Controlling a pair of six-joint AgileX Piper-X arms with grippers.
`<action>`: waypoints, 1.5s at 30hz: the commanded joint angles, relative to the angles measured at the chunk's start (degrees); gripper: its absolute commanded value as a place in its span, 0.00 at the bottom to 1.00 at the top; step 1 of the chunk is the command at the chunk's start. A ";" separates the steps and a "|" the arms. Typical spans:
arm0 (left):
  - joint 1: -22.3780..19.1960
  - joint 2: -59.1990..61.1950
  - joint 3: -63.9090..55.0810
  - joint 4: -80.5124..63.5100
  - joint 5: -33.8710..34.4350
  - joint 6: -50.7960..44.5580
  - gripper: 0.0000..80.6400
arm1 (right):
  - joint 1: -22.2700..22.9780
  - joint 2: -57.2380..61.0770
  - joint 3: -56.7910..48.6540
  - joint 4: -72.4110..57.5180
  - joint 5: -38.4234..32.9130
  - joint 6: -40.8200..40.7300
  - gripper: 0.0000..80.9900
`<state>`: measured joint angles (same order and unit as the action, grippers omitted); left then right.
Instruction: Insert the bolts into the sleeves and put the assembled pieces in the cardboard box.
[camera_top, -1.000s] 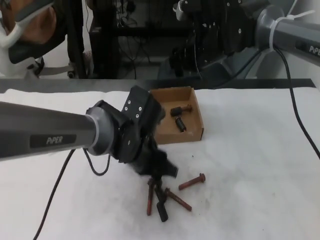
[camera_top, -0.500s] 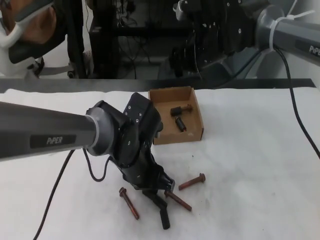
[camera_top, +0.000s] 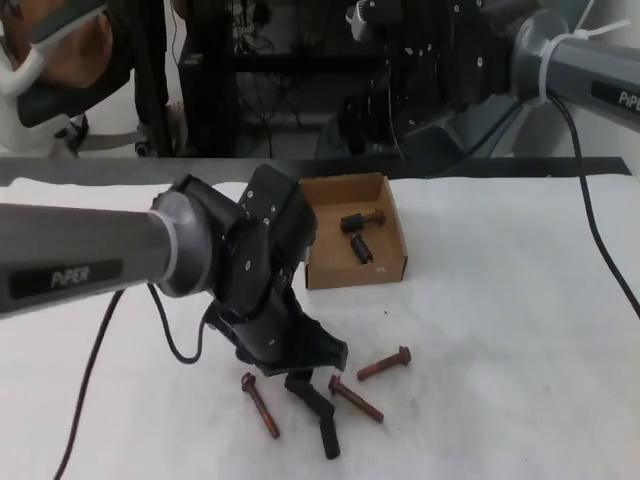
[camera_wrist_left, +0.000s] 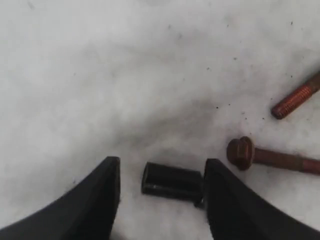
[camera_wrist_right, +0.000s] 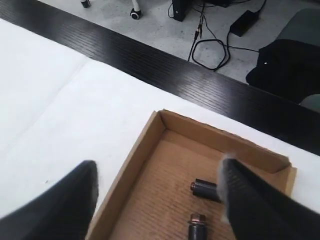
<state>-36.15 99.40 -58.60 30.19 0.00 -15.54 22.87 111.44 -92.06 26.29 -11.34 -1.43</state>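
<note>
Left wrist view: left gripper (camera_wrist_left: 161, 167) jaws wide apart, empty, straddling short black metal sleeve (camera_wrist_left: 172, 182) on white cloth (camera_wrist_left: 100, 75), prob. to grab it; rusty hex-head bolt (camera_wrist_left: 270, 156) just beside. Right gripper (camera_wrist_right: 159, 172) spread, empty, over brown cardboard box (camera_wrist_right: 127, 170).

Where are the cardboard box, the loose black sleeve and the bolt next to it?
cardboard box (camera_top: 355, 273), high view, front wall.
black sleeve (camera_wrist_left: 172, 181), left wrist view, middle of its side.
bolt (camera_wrist_left: 280, 159), left wrist view, shank.

Your right end effector (camera_wrist_right: 157, 165) has its fingers wide apart over the cardboard box (camera_wrist_right: 131, 167) on the white tabletop (camera_wrist_right: 65, 100); two sleeved bolts (camera_wrist_right: 206, 189) lie inside, near each other.
</note>
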 joint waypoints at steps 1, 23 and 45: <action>-0.70 1.10 0.09 -4.05 -0.77 -2.04 0.60 | -0.08 -0.92 -0.60 -0.05 -2.06 -0.17 0.80; -1.98 1.35 3.92 4.56 -3.81 -11.79 0.60 | -0.08 -0.92 -0.60 -0.17 -2.05 -0.29 0.80; -2.92 6.99 4.09 -7.46 -0.38 -24.83 0.59 | -0.70 -0.92 -0.60 -0.14 -4.90 -0.74 0.79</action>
<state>-38.83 102.91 -54.89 22.65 -2.46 -38.95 22.61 111.44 -92.06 26.29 -15.60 -1.56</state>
